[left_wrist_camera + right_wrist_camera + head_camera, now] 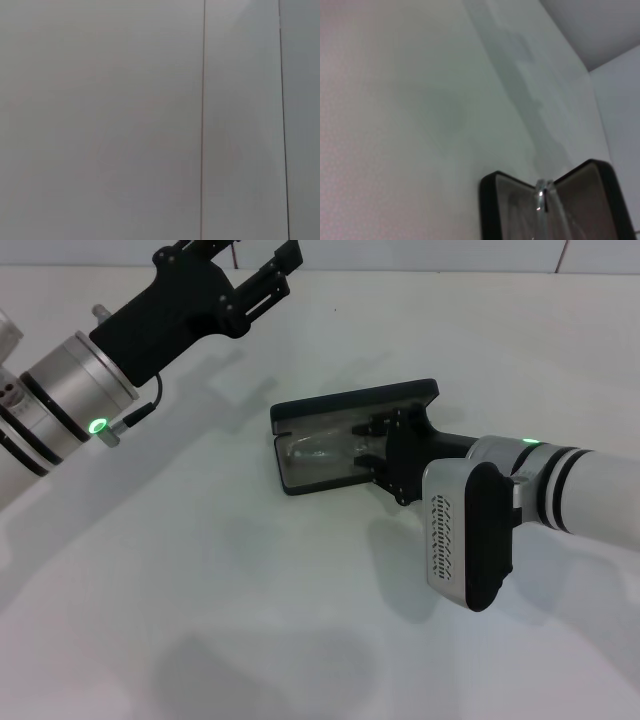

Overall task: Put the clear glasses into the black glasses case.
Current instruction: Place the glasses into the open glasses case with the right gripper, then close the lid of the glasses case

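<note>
The clear glasses lie inside the open black glasses case on the counter. The right claw sits over the tray; its grip cannot be judged. The left claw hangs open, empty, far off. Placement seems underway; next comes releasing and withdrawing cleanly.

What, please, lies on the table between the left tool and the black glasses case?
Nothing: in the head view the white table is bare between the raised left tool and the open black glasses case.
</note>
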